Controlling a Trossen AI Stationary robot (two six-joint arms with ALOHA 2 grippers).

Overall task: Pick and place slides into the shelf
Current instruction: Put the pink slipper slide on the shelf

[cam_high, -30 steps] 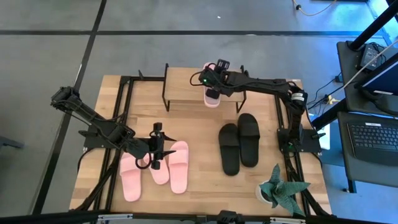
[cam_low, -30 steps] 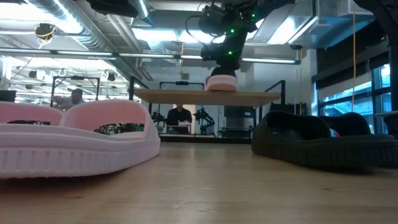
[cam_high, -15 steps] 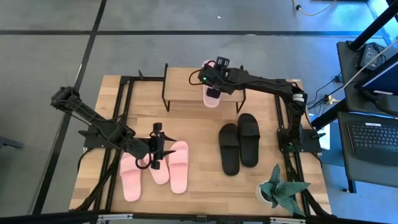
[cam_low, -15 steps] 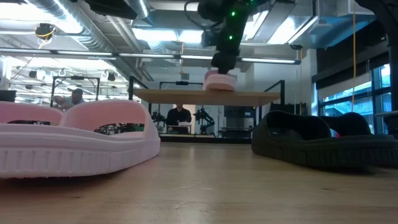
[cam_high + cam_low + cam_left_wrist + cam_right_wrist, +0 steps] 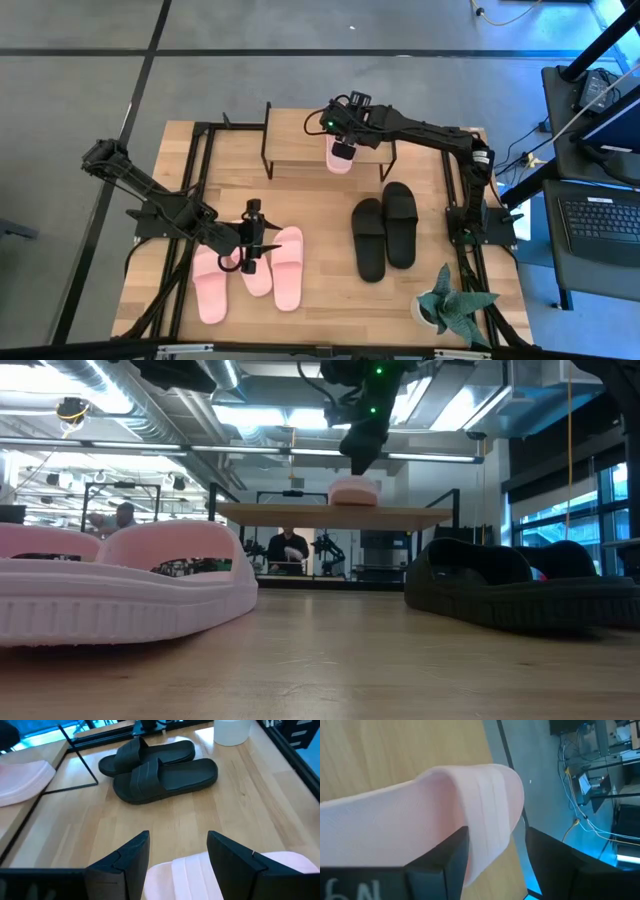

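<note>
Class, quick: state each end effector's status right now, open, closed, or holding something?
Left end effector: open, holding nothing, over a pink slide on the table.
Right end effector: open, holding nothing, just above the pink slide on the shelf.

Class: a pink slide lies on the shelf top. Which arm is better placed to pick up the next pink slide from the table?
Left. Its left gripper hangs open right over the pink slides on the table, while the right gripper is away over the shelf.
</note>
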